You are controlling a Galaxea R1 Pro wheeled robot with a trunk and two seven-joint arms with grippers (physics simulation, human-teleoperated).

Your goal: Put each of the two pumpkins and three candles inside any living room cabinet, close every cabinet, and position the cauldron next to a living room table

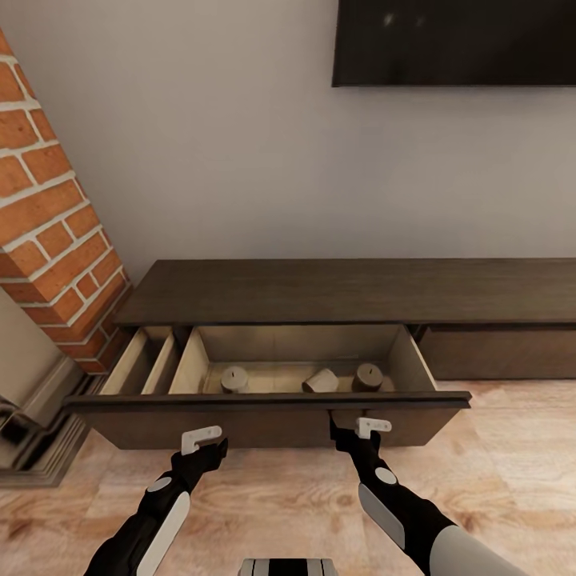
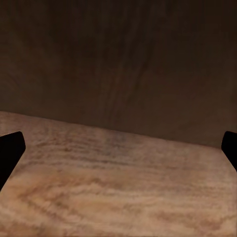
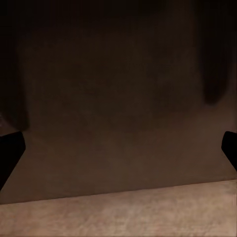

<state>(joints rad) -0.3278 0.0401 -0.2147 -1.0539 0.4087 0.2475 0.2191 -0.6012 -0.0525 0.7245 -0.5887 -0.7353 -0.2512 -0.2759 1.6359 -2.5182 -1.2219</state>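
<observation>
Open cabinet (image 1: 320, 292) drawer, candles (image 1: 322, 381) half-hidden.

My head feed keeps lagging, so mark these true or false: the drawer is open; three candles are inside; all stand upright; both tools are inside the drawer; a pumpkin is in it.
1. The drawer is open. True.
2. Three candles are inside. True: left candle, middle candle, right candle.
3. All stand upright. False: the middle one is tipped over.
4. Both tools are inside the drawer. False: the left tool and right tool are outside, before its front.
5. A pumpkin is in it. False: none is visible.
</observation>
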